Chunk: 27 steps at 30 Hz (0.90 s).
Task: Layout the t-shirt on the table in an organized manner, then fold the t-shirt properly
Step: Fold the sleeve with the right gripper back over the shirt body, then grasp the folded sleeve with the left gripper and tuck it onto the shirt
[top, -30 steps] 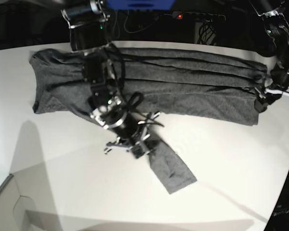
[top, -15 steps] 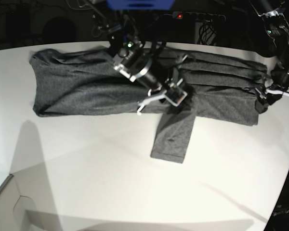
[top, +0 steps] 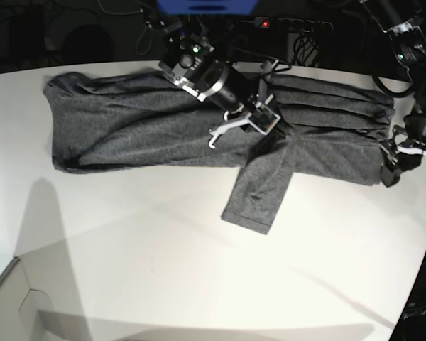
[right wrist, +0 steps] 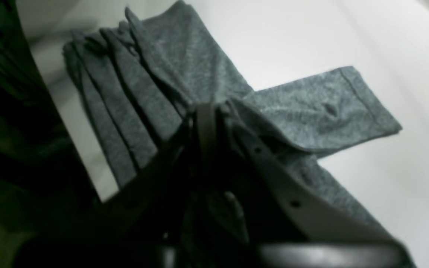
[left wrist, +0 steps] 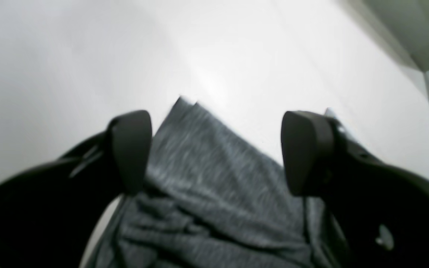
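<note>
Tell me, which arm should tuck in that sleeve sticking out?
Probably the right. Its pincer is shut on the shirt right where the sleeve starts. The left pincer is open, away at the shirt's end.

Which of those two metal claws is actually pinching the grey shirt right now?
The right tool, over the middle of the t-shirt, is pinched shut on cloth where the sleeve hangs out. The left tool, at the shirt's end, stands wide open, gripping nothing.

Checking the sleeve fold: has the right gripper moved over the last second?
Yes. The right gripper, shut on the t-shirt, went from the table's near side up toward its far edge, dragging the sleeve.
</note>
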Tool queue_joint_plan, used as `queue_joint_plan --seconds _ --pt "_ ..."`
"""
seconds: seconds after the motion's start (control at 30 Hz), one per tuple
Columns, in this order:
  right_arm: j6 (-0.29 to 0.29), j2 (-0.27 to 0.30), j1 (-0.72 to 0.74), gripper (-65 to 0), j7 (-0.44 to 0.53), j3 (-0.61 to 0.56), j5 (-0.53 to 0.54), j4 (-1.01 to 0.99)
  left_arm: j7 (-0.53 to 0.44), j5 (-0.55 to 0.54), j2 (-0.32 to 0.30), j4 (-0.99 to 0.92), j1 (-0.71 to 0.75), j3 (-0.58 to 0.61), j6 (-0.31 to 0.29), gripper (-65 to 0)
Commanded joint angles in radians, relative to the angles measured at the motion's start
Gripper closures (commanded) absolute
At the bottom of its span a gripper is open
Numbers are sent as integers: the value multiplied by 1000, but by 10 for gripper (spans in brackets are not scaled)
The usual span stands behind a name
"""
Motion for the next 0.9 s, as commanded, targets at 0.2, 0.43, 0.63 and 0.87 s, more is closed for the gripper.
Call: queue_joint_plan --seconds 0.2,0.43,0.63,0.87 --pt "1 19 -70 -279 30 -2 11 119 -21 -15 -13 12 -68 6 -6 -525" --pt "1 62 -101 -321 36 229 14 200 -28 -6 -11 3 -205 241 5 -525" --pt "1 94 -136 -321 36 447 17 240 -30 93 59 -113 -374 523 51 -525" --pt "2 88 -145 -321 28 593 19 251 -30 340 182 -244 -482 792 149 -525"
